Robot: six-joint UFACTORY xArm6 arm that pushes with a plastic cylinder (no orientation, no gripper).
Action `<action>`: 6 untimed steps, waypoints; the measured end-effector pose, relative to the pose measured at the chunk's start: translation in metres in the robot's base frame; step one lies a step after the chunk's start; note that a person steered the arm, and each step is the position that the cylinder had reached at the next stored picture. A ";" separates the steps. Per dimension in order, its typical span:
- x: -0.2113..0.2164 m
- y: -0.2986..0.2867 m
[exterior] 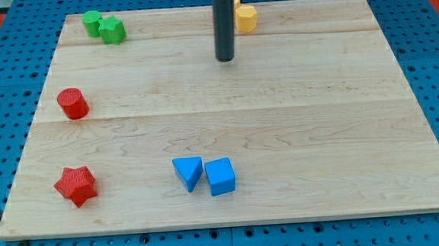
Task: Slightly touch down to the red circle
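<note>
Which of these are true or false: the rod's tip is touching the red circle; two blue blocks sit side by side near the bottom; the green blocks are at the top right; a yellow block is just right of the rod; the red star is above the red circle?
1. My tip is touching the red circle. False: the tip is far off to the view's right of it, near the top.
2. The blue triangle and blue cube sit side by side near the bottom. True.
3. The green blocks are at the top right. False: they are at the top left.
4. A yellow block is just right of the rod. True.
5. The red star is above the red circle. False: it is below it.
</note>
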State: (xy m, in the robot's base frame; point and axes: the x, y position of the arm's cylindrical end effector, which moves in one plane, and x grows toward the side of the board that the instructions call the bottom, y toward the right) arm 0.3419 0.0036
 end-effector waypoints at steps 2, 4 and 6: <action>0.051 -0.003; 0.092 -0.118; 0.117 -0.252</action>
